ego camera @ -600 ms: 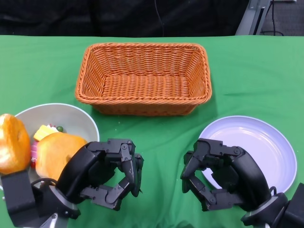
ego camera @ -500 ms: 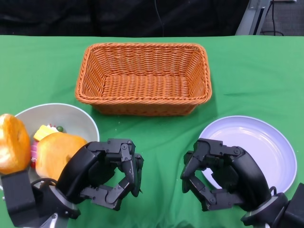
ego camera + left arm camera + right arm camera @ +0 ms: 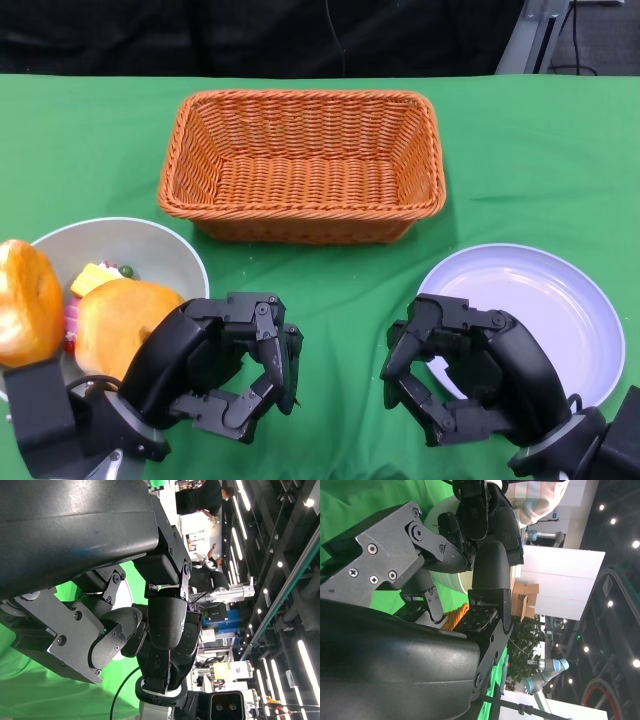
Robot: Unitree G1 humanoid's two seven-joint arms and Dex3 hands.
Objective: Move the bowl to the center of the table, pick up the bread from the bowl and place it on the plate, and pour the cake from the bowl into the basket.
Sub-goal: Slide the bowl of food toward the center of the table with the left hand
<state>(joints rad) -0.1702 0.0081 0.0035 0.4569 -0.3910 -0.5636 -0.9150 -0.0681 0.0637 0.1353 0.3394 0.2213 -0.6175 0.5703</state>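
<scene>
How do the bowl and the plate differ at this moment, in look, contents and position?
The bowl is deep and greyish white; the plate is shallow and pale lilac. The bowl holds bread and cake; the plate holds nothing. The bowl sits at the table's left edge by the left robot hand; the plate sits at the right, partly behind the right robot hand. Both are round and lie nearer the robot than the basket.

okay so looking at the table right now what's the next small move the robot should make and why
Probably reach the left hand to the bowl rim and grip it. The bowl sits at the table's left edge, with bread and cake inside, and both hands hold nothing.
</scene>
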